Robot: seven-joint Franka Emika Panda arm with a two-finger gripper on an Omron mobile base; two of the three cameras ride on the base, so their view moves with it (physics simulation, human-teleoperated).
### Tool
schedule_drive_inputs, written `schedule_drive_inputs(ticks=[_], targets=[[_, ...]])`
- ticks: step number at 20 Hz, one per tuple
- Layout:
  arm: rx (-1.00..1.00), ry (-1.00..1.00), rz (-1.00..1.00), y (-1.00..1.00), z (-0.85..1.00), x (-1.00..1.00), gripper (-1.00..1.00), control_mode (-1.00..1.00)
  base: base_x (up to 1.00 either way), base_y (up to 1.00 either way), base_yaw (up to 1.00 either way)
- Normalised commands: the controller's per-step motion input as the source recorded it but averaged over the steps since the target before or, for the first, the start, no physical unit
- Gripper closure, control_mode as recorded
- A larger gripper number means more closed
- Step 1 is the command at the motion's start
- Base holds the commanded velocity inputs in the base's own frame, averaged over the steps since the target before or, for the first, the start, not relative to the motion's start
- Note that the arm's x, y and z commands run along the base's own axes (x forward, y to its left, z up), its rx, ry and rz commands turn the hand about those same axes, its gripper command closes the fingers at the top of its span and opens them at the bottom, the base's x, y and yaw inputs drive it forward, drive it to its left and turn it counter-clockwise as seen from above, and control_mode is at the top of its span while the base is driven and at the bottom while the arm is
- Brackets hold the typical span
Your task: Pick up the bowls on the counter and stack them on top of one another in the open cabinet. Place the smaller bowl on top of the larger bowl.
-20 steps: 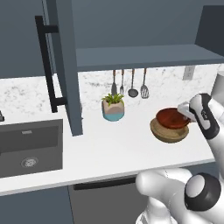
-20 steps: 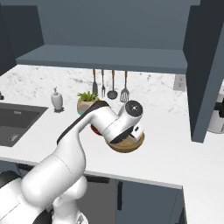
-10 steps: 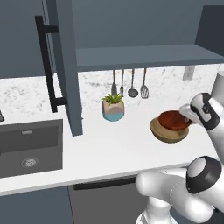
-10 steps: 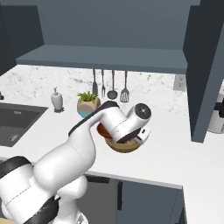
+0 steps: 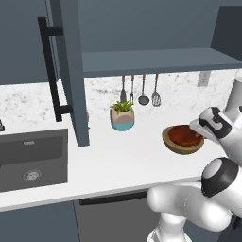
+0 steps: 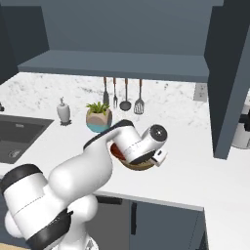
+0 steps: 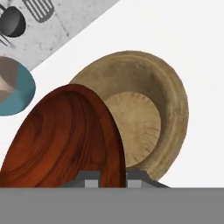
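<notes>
The smaller bowl [image 7: 65, 140], dark reddish-brown and glossy, hangs tilted in the hand view with its rim between my fingertips. My gripper [image 7: 111, 179] is shut on that rim. Under and beyond it lies the larger bowl [image 7: 148, 118], tan wood with a thick rim, on the counter [image 5: 123, 156]. From the left base view the smaller bowl [image 5: 182, 134] rests low over the larger bowl [image 5: 179, 147], with my gripper [image 5: 199, 128] at its right edge. The open cabinet has its shelf [image 5: 156, 61] above, its door [image 5: 71, 71] swung out to the left.
A beige-and-teal plant pot [image 5: 123, 117] stands left of the bowls. Several utensils [image 5: 139, 90] hang on the wall behind. The sink [image 5: 30, 158] is sunk in the counter at far left, and a soap bottle [image 6: 62, 111] stands near it.
The smaller bowl has come down a little toward the larger bowl, and my wrist has turned and shifted slightly to the right.
</notes>
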Motion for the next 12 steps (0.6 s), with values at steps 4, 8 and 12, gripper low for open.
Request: schedule_drive_inputs(ticks=[4,8,12], targets=[[0.0,0.0,0.0,-0.03,-0.22,0.38,1.0,-1.0,0.0,0.0,0.0],[0.0,0.0,0.0,-0.1,-0.17,0.3,1.0,-1.0,0.0,0.0,0.0],[0.0,0.0,0.0,-0.29,-0.02,0.23,1.0,-1.0,0.0,0.0,0.0]])
